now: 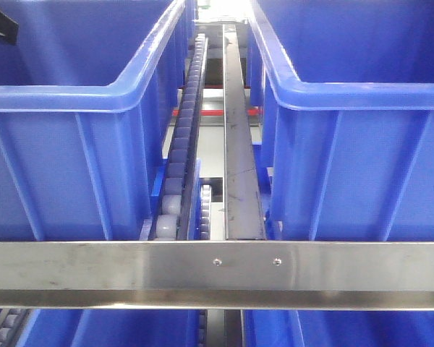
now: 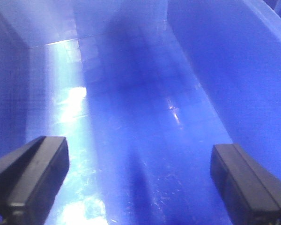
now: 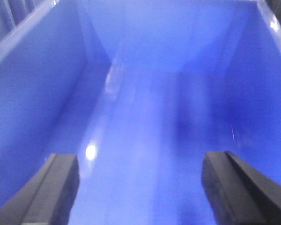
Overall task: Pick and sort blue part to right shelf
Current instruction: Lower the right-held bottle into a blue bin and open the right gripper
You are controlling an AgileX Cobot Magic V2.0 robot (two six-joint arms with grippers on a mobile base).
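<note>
The blue part shows in no view. The right shelf fills the front view: a flat steel front rail with two screws, and a roller track running back between two large blue bins. In the left wrist view my left gripper is open over the bare, scratched floor of a blue bin, with nothing between its dark fingers. In the right wrist view my right gripper is open inside another blue bin, also holding nothing. A dark fingertip of my left gripper is visible at the top left corner of the front view.
The left bin and the right bin flank a steel divider strip. Further blue bins sit below the rail. A dark fingertip of my left gripper shows at the top left corner. Bin walls rise close on both sides of each gripper.
</note>
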